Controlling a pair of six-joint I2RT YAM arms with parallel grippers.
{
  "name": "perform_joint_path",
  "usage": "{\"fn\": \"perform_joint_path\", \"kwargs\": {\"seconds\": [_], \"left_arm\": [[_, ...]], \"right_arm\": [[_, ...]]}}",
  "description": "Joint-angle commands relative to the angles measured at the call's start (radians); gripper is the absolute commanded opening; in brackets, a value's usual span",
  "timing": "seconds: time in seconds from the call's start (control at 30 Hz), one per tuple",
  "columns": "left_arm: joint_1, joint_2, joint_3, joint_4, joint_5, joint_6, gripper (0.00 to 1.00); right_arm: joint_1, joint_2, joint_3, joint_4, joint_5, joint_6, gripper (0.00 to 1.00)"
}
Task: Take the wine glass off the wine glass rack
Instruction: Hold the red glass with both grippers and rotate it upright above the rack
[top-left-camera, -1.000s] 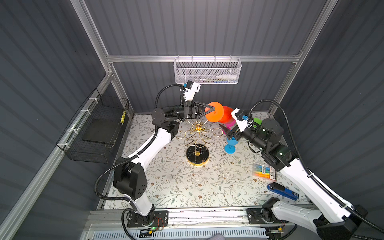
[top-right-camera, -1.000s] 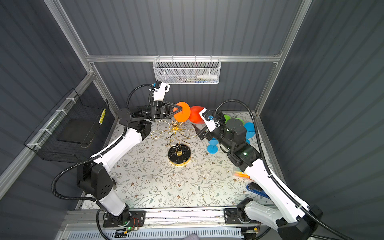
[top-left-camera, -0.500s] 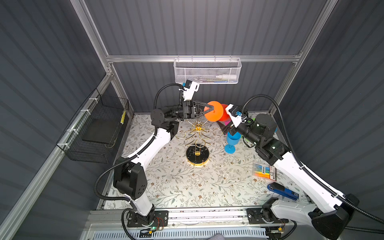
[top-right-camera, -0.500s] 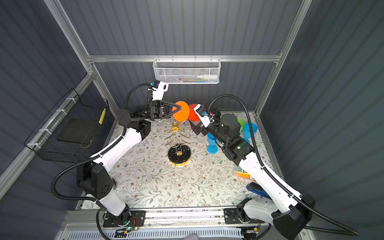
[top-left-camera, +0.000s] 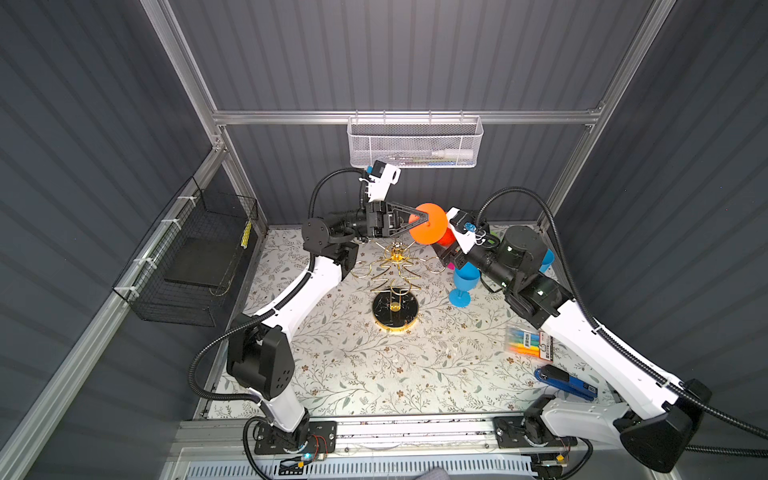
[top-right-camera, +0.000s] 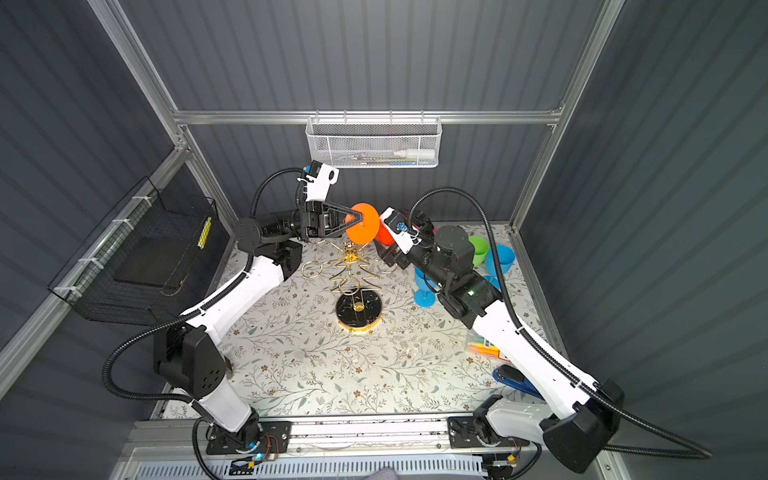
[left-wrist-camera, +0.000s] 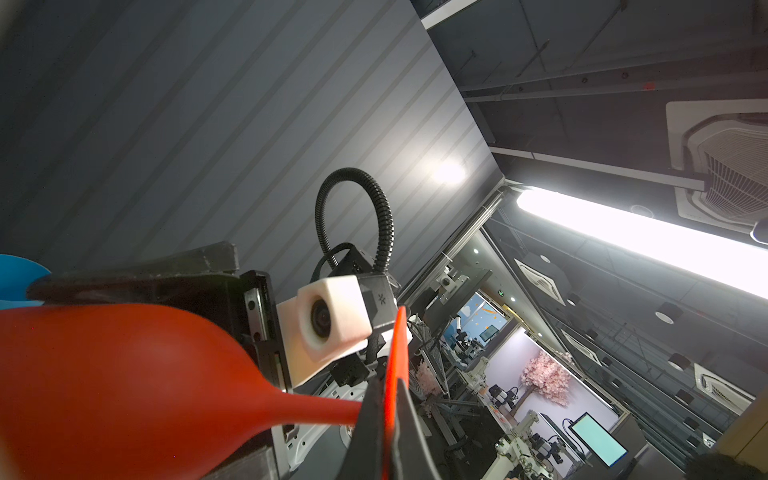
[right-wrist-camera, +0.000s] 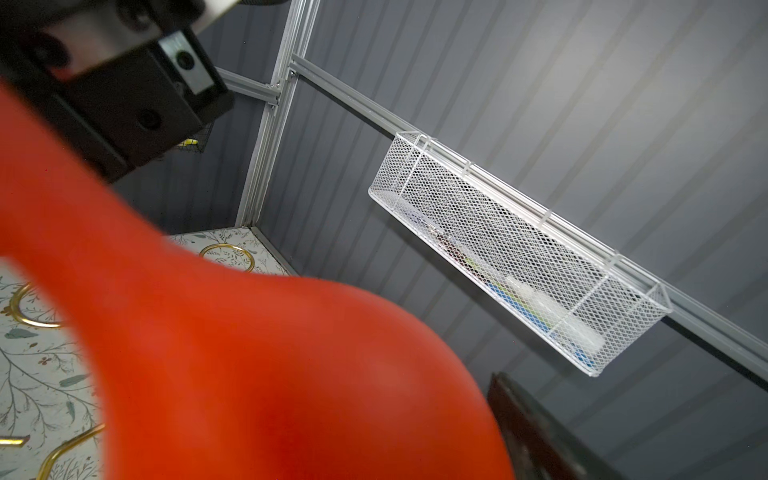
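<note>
Wine glass (top-left-camera: 430, 226): we see it raised over the wine glass rack (top-left-camera: 395, 274), at 1 o'clock of the post top and apart from the gold arms.
Long axis: steep and tilted. The round foot is uppermost and shows us nearly its full face in both top views. The bowl hangs beneath it, leaning toward 4 o'clock.
Mouth: hidden from us under the bowl.
Left gripper (top-left-camera: 424, 216): at 9 o'clock of the glass, clenched on the rim of the foot. In the left wrist view its 2 fingers (left-wrist-camera: 374, 419) pinch the disc edge-on.
Right gripper (top-left-camera: 444, 246): at 4 o'clock of the glass, jaws spread wide with 1 on each side of the bowl. We cannot tell whether they press it.
Rack base (top-left-camera: 395, 309): flat on the flowered table (top-left-camera: 353, 374), at 6 o'clock of the glass.
Blue glass (top-left-camera: 462, 282): upright at 3 o'clock of the base, standing apart.
</note>
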Motion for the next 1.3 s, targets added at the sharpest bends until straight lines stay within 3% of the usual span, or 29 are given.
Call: {"fn": "perform_joint_path", "kwargs": {"seconds": [0.0, 0.13, 0.23, 0.33, 0.6, 0.67, 0.73, 0.77, 0.87, 0.9, 0.93, 1.03, 1.27], "left_arm": [[-0.003, -0.014, 0.037, 0.040, 0.032, -0.016, 0.00], [-0.001, -0.010, 0.049, 0.040, 0.034, -0.015, 0.01], [-0.001, -0.002, 0.058, 0.037, 0.034, -0.009, 0.22], [-0.001, 0.006, 0.069, 0.036, 0.032, -0.005, 0.36], [0.003, -0.009, 0.089, -0.014, 0.041, 0.101, 0.56], [0.006, -0.035, 0.073, -0.105, 0.043, 0.220, 0.59], [0.006, -0.085, 0.041, -0.301, 0.027, 0.465, 0.60], [0.007, -0.113, 0.025, -0.417, 0.009, 0.606, 0.61], [0.003, -0.226, 0.021, -0.986, -0.156, 1.203, 0.64], [-0.002, -0.261, 0.024, -1.128, -0.242, 1.384, 0.65], [-0.004, -0.290, 0.008, -1.181, -0.318, 1.488, 0.65], [-0.004, -0.352, -0.098, -1.088, -0.440, 1.642, 0.65], [-0.004, -0.377, -0.245, -0.932, -0.492, 1.919, 0.60]], "right_arm": [[-0.003, -0.017, 0.018, 0.019, 0.023, 0.025, 0.81], [0.001, -0.040, -0.001, -0.003, 0.024, 0.033, 0.72], [0.010, -0.060, -0.016, -0.024, 0.032, 0.039, 0.66], [0.020, -0.083, -0.029, -0.046, 0.040, 0.049, 0.61], [0.030, -0.153, -0.023, -0.176, 0.078, 0.163, 0.54], [0.030, -0.165, 0.001, -0.251, 0.086, 0.219, 0.52], [0.030, -0.175, 0.031, -0.344, 0.075, 0.284, 0.51], [0.030, -0.178, 0.044, -0.383, 0.070, 0.307, 0.51], [0.029, -0.188, 0.099, -0.526, 0.063, 0.385, 0.50], [0.029, -0.190, 0.117, -0.568, 0.061, 0.412, 0.49], [0.030, -0.195, 0.132, -0.604, 0.054, 0.435, 0.49], [0.029, -0.184, 0.187, -0.712, 0.026, 0.487, 0.49], [0.029, -0.120, 0.287, -0.907, -0.023, 0.564, 0.47]]}}
